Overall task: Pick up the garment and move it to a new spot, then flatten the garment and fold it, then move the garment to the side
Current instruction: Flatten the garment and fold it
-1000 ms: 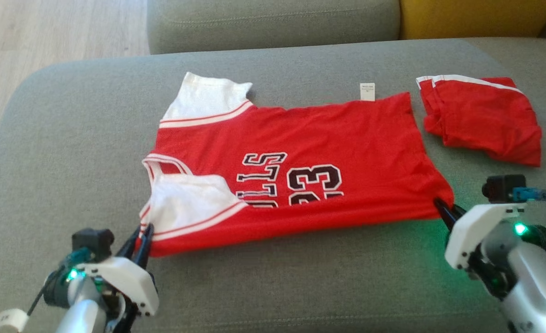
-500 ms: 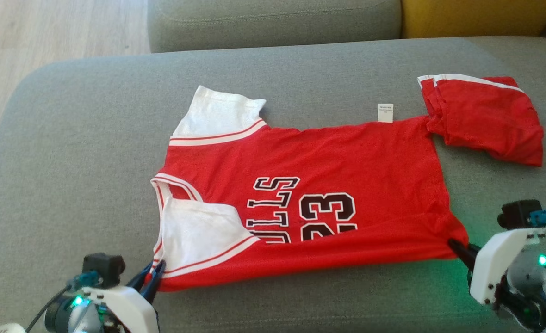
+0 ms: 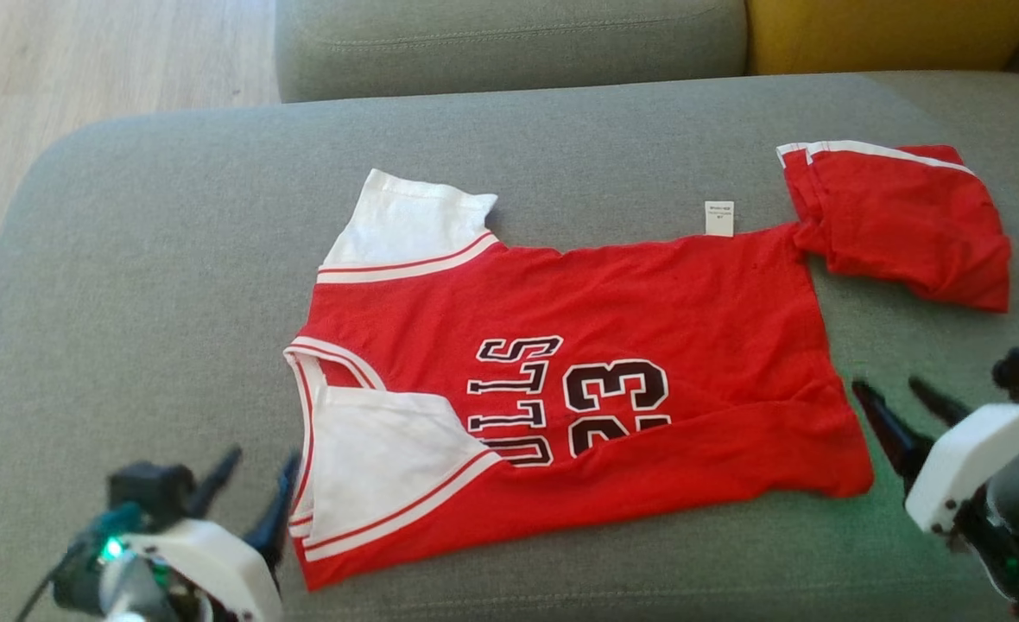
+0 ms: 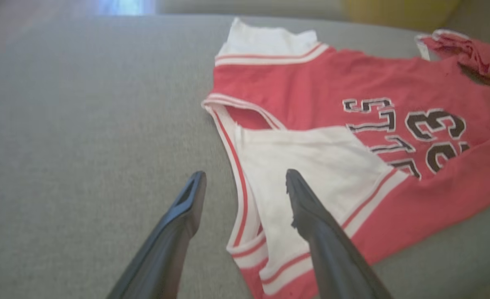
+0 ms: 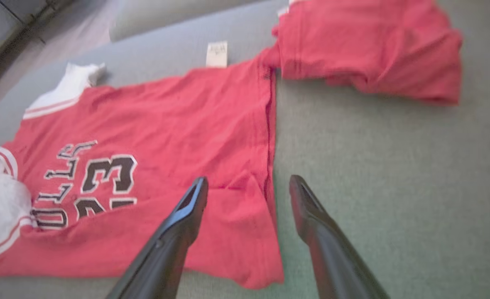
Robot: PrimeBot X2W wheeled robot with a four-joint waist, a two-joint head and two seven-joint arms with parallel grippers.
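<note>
Red jersey [image 3: 561, 380] is laid folded lengthwise near the sofa seat's [image 3: 129, 302] front edge, its far corner touching the shorts [image 3: 898, 225]. Left claw [image 3: 261, 458] and right claw [image 3: 888, 386] are held spread and empty beside its front corners, probably so the next fold can be grabbed.

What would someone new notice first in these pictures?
A red jersey numbered 23 lies spread in the middle of the grey sofa cushion. A folded red garment sits at its far right corner. The left gripper and right gripper hover open at its near corners.
</note>
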